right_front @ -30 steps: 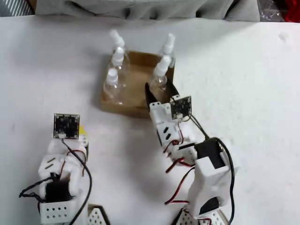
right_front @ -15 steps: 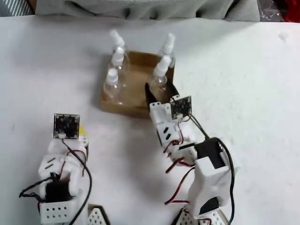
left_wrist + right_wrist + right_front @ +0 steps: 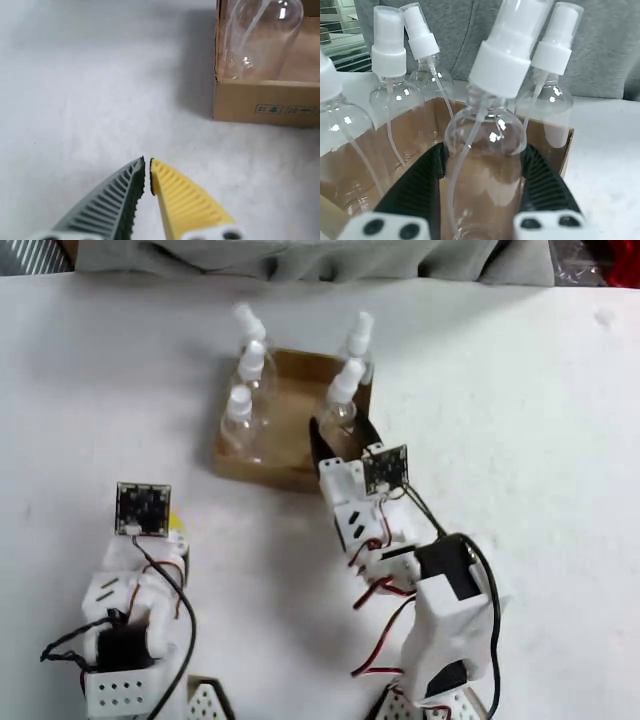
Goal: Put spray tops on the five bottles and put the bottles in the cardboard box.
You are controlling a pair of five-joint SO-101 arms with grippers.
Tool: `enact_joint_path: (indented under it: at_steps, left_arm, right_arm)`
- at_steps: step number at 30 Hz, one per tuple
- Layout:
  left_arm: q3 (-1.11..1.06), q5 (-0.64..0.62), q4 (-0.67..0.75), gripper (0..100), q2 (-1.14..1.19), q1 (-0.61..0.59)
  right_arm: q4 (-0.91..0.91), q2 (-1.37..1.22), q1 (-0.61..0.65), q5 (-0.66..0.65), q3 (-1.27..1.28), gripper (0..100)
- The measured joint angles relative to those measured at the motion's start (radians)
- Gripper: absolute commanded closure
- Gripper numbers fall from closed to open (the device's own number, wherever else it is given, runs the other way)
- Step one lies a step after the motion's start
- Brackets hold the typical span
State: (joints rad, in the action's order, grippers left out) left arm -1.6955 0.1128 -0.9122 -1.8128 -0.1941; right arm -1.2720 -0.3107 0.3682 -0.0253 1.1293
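I had the right gripper (image 3: pixel 343 435) clamped around the fifth bottle (image 3: pixel 346 400), which stood in the near right corner of the cardboard box (image 3: pixel 250 465). The other four bottles (image 3: pixel 240 410), all with spray tops on, stood in the same box, three along its left side and one at the far right. To finish well, I judged I should open slowly and draw straight back toward the near side. The box's near wall sat just under the jaws, and the far right bottle was close behind. The left gripper (image 3: pixel 148 172) rested empty, tips pressed together, over bare table (image 3: pixel 520 420) at the near left, well apart from the box.
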Motion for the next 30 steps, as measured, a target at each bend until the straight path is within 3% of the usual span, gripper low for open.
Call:
enact_joint_path:
  at_steps: [4, 30]
  left_arm:
    - [0.000, 0.000, 0.000, 98, 0.000, 0.000]
    - [0.000, 0.000, 0.000, 98, 0.000, 0.000]
  right_arm:
    - [0.054, 0.000, 0.000, -0.054, 0.000, 98.2]
    - [0.066, 0.000, 0.000, -0.055, -0.032, 98.2]
